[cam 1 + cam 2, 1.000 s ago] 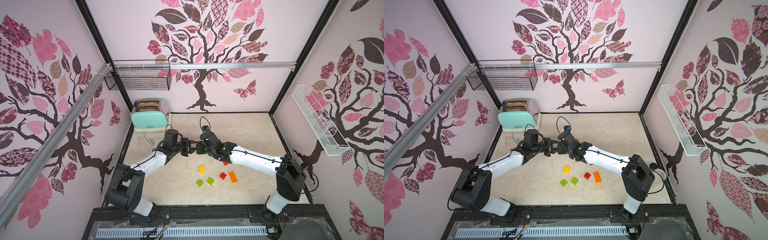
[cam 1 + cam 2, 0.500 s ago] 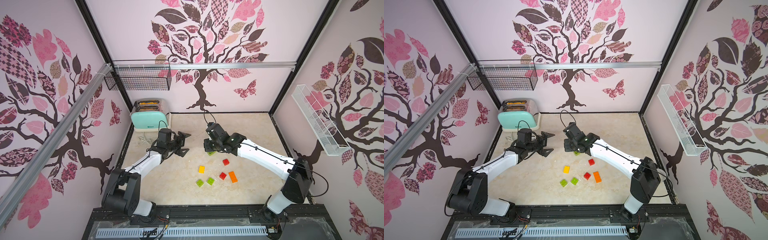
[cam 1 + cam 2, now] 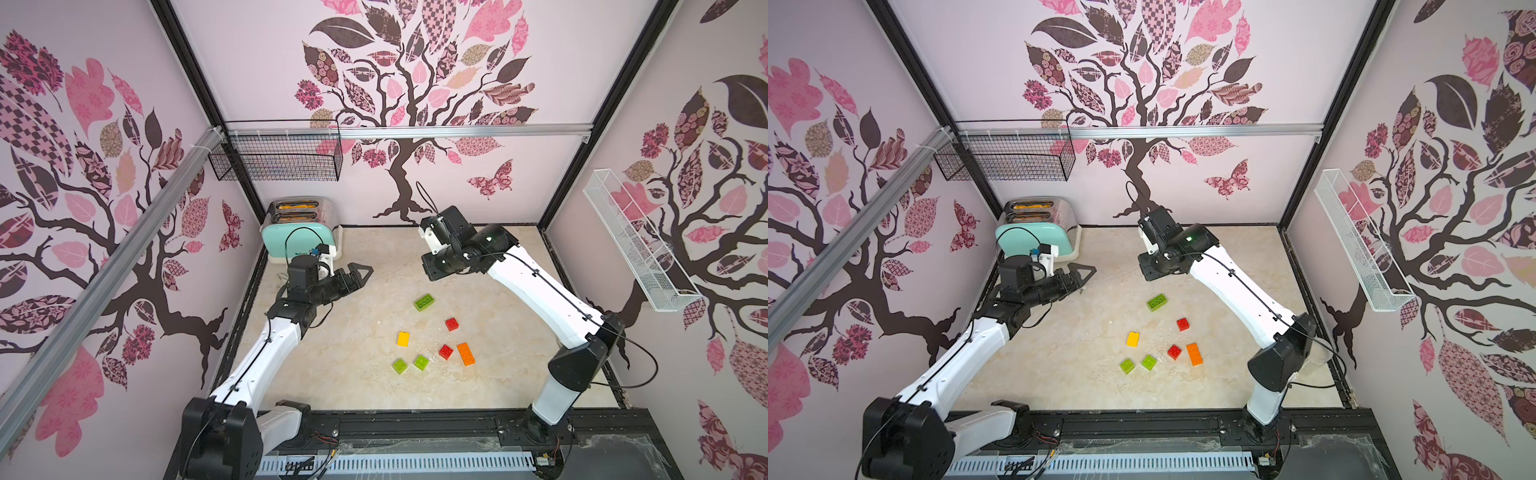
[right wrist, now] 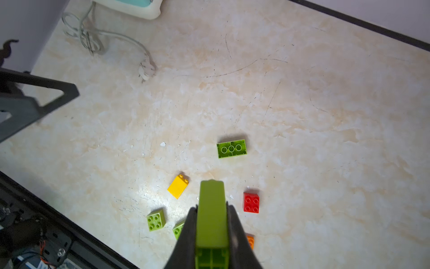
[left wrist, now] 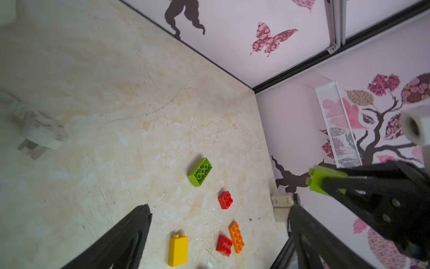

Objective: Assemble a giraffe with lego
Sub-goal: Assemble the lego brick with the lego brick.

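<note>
The left arm (image 3: 266,353) and right arm (image 3: 536,286), meeting mid-surface a second earlier, had drawn apart. The left jaws, partly open then, stood wide and empty near the toaster (image 3: 299,232). The right jaws pinched one lime-green brick (image 4: 211,216), hidden in both top views. Of the lego, seven lay loose on the surface (image 3: 353,324): one long green brick (image 3: 424,302) newly there, upside down, two small green bricks (image 3: 421,362) (image 3: 400,366), two red bricks (image 3: 451,324) (image 3: 445,351), one orange brick (image 3: 466,354), one yellow brick (image 3: 402,338).

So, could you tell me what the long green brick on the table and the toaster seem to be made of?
The long green brick looks like moulded plastic: its hollow underside shows round tubes. The toaster seems to have a glossy mint shell, plastic or painted metal, and a mirror-like metal top.
</note>
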You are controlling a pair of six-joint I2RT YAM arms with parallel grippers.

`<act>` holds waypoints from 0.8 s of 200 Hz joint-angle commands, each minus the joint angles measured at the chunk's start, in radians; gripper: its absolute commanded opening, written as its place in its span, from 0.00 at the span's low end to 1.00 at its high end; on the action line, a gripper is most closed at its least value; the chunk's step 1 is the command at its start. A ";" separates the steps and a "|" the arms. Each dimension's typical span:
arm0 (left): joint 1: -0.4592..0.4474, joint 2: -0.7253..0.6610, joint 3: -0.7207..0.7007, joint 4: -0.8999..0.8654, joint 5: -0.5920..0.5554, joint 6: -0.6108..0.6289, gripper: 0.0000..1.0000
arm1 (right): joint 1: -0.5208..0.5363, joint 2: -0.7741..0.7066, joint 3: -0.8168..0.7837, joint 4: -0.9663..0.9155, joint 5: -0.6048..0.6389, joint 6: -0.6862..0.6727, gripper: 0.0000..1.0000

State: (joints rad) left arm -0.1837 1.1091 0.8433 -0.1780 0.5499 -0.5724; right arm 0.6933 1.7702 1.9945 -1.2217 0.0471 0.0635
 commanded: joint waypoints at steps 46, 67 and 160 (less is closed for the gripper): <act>0.013 -0.219 -0.111 -0.240 -0.040 0.661 0.98 | -0.067 0.241 0.220 -0.165 -0.094 -0.107 0.00; 0.016 -0.261 -0.155 -0.247 -0.031 0.749 0.98 | -0.069 0.301 0.257 -0.199 -0.075 -0.132 0.00; -0.008 -0.279 -0.243 -0.209 -0.023 0.836 0.98 | -0.069 0.538 0.341 -0.245 -0.086 -0.195 0.00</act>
State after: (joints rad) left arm -0.1829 0.8330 0.6182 -0.4137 0.5064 0.2398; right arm 0.6193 2.2185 2.2780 -1.4250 -0.0380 -0.1158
